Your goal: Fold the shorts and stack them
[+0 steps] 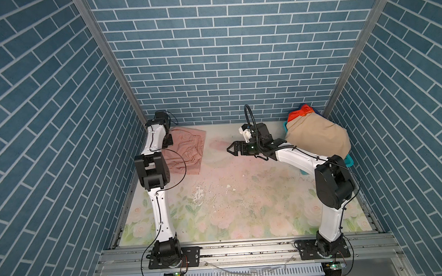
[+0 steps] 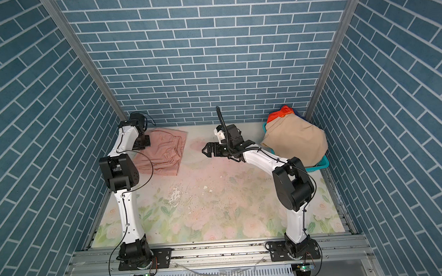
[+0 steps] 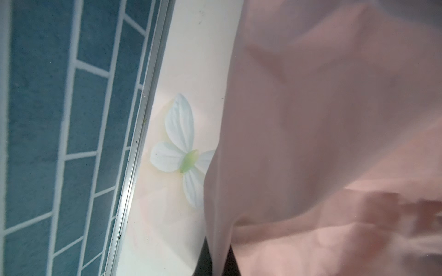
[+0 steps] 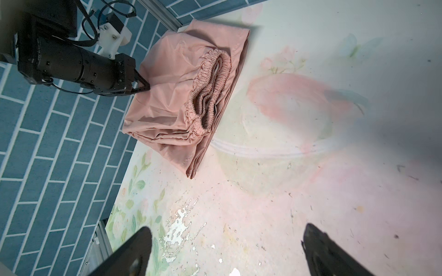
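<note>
Folded pink shorts point(image 1: 189, 150) lie at the far left of the flower-printed worktop point(image 1: 231, 200), close to the blue brick-pattern wall point(image 1: 210, 53), their gathered elastic waistband point(image 4: 210, 90) curled on top of the stacked layers. The left pincer point(image 4: 144, 87) is pressed together at the wall-side edge of the bundle, and the left wrist view shows pink cloth running between its dark fingers point(image 3: 205, 260), so it is pinching the pink shorts. The right pincer point(image 1: 230, 150) hangs over the middle of the worktop with its jaws spread wide and nothing between them, well apart from the pink bundle. In the far right corner, beige shorts point(image 1: 318, 136) are heaped over a teal basket point(image 1: 350, 161), with orange-and-blue shorts point(image 1: 300, 112) showing behind them.
</note>
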`<move>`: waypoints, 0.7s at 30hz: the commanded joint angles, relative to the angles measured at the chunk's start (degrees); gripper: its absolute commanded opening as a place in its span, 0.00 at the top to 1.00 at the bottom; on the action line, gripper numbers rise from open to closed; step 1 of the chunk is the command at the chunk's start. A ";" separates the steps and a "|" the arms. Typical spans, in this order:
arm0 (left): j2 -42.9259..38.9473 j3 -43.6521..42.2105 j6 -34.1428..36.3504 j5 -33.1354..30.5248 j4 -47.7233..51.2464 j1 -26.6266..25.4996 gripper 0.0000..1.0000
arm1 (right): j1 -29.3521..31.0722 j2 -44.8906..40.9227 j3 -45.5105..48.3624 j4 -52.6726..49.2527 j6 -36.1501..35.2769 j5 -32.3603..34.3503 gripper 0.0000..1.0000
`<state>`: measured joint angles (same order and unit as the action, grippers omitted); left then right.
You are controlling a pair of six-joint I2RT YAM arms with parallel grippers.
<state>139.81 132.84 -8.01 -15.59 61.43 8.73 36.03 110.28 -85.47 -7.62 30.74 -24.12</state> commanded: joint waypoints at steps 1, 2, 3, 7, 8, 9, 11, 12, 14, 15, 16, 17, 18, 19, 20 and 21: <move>1.03 2.45 0.73 -1.23 0.36 3.03 1.00 | 0.44 1.99 -3.29 -1.66 -1.92 -0.70 0.01; 1.53 3.22 1.02 -1.12 -0.07 3.70 1.00 | 0.44 2.45 -3.47 -1.60 -1.83 -0.99 0.01; 1.93 3.83 1.42 -1.03 -0.58 4.21 1.00 | 0.45 2.77 -3.56 -1.43 -1.83 -1.17 0.01; 2.93 5.02 3.38 0.07 -3.46 5.40 1.00 | 0.45 3.30 -3.48 -1.75 -1.82 -1.19 0.01; 3.10 4.85 3.68 -0.13 -4.18 5.46 1.00 | 0.49 3.36 -3.49 -1.87 -1.91 -1.19 0.01; 3.28 4.73 3.81 -0.07 -4.91 5.54 1.00 | 0.43 3.37 -3.50 -1.91 -1.91 -1.19 0.02; 3.93 4.90 3.73 0.09 -5.39 5.82 1.00 | 0.43 3.50 -3.73 -2.13 -1.83 -1.19 0.01; 4.43 5.06 3.47 0.30 -5.36 5.89 1.00 | 0.45 3.62 -3.89 -2.32 -1.83 -1.19 0.01; 5.18 5.07 3.05 0.51 -5.51 6.06 1.00 | 0.44 3.93 -4.47 -2.64 -1.83 -1.19 0.01; 5.58 5.19 3.07 0.54 -5.62 6.07 1.00 | 0.44 4.06 -4.73 -3.02 -1.89 -1.19 0.01; 5.88 5.31 3.17 0.44 -5.70 6.12 1.00 | 0.41 4.15 -4.96 -3.30 -1.98 -1.19 0.02; 6.05 5.59 3.41 0.43 -5.92 6.20 1.00 | 0.36 4.16 -5.12 -3.62 -2.09 -1.19 0.02; 6.13 5.93 3.67 0.43 -6.06 6.22 1.00 | 0.35 4.09 -5.19 -4.01 -2.26 -1.12 0.01; 6.09 6.26 3.92 0.10 -5.99 6.25 1.00 | 0.27 3.91 -5.14 -4.31 -2.34 -1.02 0.01; 6.05 6.78 4.09 -0.56 -5.84 6.26 1.00 | 0.36 3.67 -5.07 -4.52 -2.35 -0.86 0.01; 6.01 7.29 4.14 -1.34 -5.55 6.30 1.00 | 0.27 3.38 -4.98 -4.68 -2.35 -0.84 0.01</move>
<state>145.43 137.69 -4.67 -15.57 56.23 14.76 36.36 113.60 -89.10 -10.31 30.50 -24.62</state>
